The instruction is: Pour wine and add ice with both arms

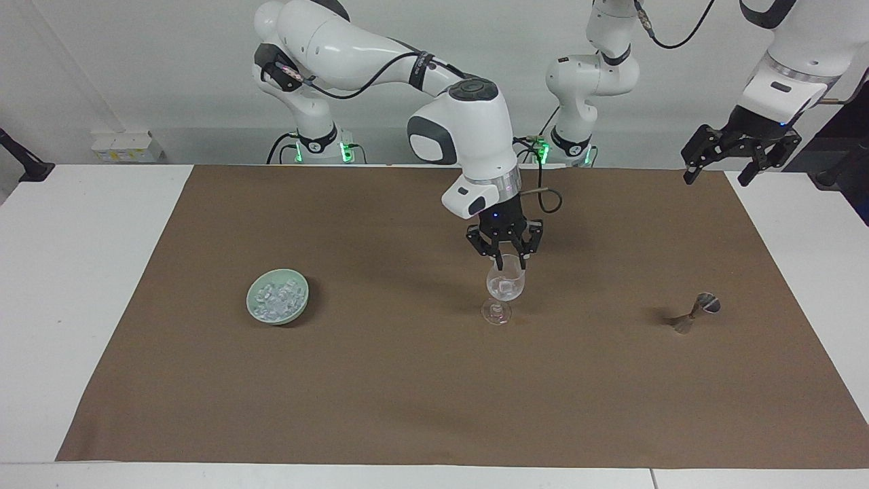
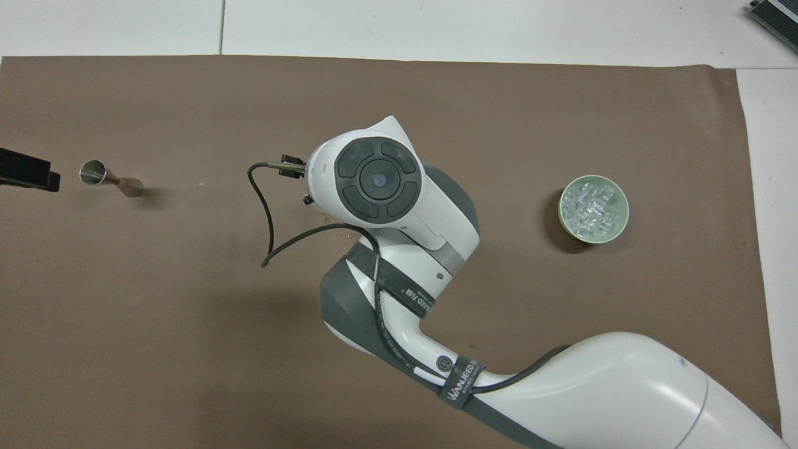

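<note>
Right pincer (image 1: 506, 261), fingers parted and empty, hangs directly over the wine glass (image 1: 505, 285), which holds ice. More ice (image 1: 277, 294) fills a bowl (image 1: 261, 314) aside. Left pincer (image 1: 740, 151) waits open. Wine seemingly unpoured.

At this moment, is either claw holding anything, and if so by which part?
Nothing is held. The right claw hangs open just over the clear stemmed wine glass; the left claw waits open in the air, over the table edge at its own end.
</note>
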